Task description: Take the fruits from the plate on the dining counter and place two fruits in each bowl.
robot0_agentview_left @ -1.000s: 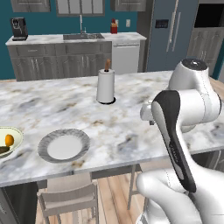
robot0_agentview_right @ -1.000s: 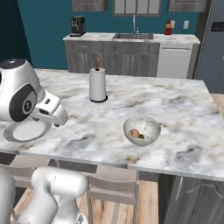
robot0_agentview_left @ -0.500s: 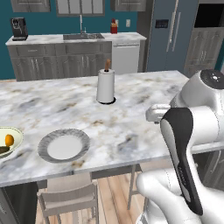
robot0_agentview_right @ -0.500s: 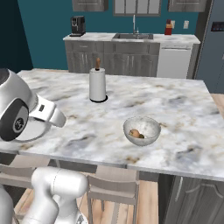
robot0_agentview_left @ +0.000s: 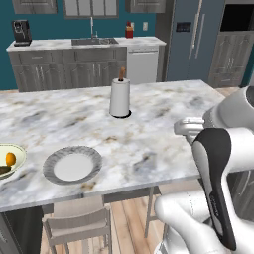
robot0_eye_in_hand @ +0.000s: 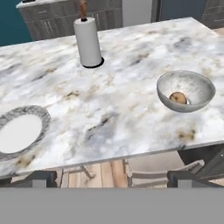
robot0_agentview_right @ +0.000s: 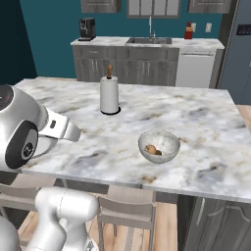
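Hand view looks over the tabletop: the plate lies bare, the grey bowl holds a brown fruit (perhaps a second beside it), and in the left base view the cream bowl holds an orange and something dark. Jaws wide open, empty. Sorting looks finished; only backing off remains.

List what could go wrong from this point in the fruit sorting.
1. The plate looks bare, so another reach to it would likely close on nothing.
2. The grey bowl shows a brown fruit and something beside it that is hard to make out; its count may be misjudged.
3. The cream bowl sits at the picture's left edge, partly cut off, so its contents are hard to check.
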Motion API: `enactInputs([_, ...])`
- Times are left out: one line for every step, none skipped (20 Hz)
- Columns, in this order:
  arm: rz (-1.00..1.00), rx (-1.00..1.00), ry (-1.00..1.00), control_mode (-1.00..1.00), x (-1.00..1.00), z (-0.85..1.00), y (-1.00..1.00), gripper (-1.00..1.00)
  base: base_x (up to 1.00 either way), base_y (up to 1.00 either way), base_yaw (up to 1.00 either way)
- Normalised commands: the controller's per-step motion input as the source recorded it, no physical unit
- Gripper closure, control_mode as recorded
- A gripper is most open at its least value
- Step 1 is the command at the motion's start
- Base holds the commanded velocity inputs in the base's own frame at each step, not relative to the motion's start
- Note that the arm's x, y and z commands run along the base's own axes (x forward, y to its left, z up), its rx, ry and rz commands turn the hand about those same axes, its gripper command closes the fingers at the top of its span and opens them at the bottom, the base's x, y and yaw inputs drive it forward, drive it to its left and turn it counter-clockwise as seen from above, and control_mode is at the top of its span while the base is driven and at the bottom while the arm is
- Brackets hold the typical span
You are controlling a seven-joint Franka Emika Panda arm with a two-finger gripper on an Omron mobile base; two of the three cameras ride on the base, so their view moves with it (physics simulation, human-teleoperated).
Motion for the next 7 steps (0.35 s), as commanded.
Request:
enactInputs([0.00, 0.00, -0.07, -1.00, 0.00, 0.17, -0.03, -1.00, 0.00, 0.00, 0.00])
enactInputs([0.00, 0.00, -0.09, -1.00, 0.00, 0.19, -0.05, -1.00, 0.00, 0.00, 0.00])
enactInputs([0.00, 0.00, -0.10, -1.00, 0.00, 0.19, -0.01, -1.00, 0.00, 0.00, 0.00])
enactInputs([0.00, 0.00, -0.11, -1.00, 0.00, 0.18, -0.01, -1.00, 0.00, 0.00, 0.00])
enactInputs([0.00, 0.00, -0.11, -1.00, 0.00, 0.16, -0.01, -1.00, 0.00, 0.00, 0.00])
enactInputs([0.00, 0.00, -0.16, -1.00, 0.00, 0.21, -0.04, -1.00, 0.00, 0.00, 0.00])
enactInputs([0.00, 0.00, -0.18, -1.00, 0.00, 0.23, -0.09, -1.00, 0.00, 0.00, 0.00])
